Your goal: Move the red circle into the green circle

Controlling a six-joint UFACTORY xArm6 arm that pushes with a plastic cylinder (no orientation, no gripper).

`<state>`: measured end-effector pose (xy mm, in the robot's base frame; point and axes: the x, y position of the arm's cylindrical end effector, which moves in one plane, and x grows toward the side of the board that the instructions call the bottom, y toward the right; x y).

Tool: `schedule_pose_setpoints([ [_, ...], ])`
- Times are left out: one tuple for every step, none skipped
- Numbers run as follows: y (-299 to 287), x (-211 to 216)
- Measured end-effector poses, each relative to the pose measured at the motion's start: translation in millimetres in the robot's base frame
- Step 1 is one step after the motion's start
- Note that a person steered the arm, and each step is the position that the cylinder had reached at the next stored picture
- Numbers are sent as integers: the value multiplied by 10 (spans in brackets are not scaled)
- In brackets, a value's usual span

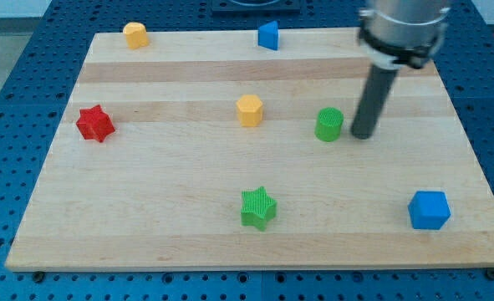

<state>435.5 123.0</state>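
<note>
Resting on the pale wooden board point(146, 209), my tip point(362, 134) — the lower end of a straight dark rod — stands just to the view's right of the green plastic cylinder point(329, 124), the task's green circle; near it, though whether they touch I cannot tell. The rod has no jaws, so it holds nothing and there is no opening to report.

Counting from my tip, 7 blocks show:
- 2 green: the cylinder beside my tip, and 1 green star point(258, 207) toward the view's bottom and left.
- 2 yellow: 1 yellow hexagon-like block point(249, 109) to the left beyond the cylinder, and another yellow hexagon-like block point(134, 34) far off at the view's top left.
- 2 blue: 1 blue cube point(429, 209) below and to the right of my tip, and 1 blue block with a sloping top point(268, 35) up and to the left, its shape not clear.
- 1 red: a red star point(94, 123), well apart at the far left, roughly level with my tip.

No red circle can be made out anywhere; the only red piece in view is the star.
</note>
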Motion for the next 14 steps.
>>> schedule_pose_setpoints([
  [-618,-153],
  [-845,-317],
  [-430,-354],
  [472,-745],
  [1275,-1156],
  [1738,-1780],
  [1707,-2368],
  [1335,-2433],
  [708,-2124],
  [250,-1979],
  [239,-2022],
  [12,-1934],
  [-216,-1630],
  [-475,-1339],
])
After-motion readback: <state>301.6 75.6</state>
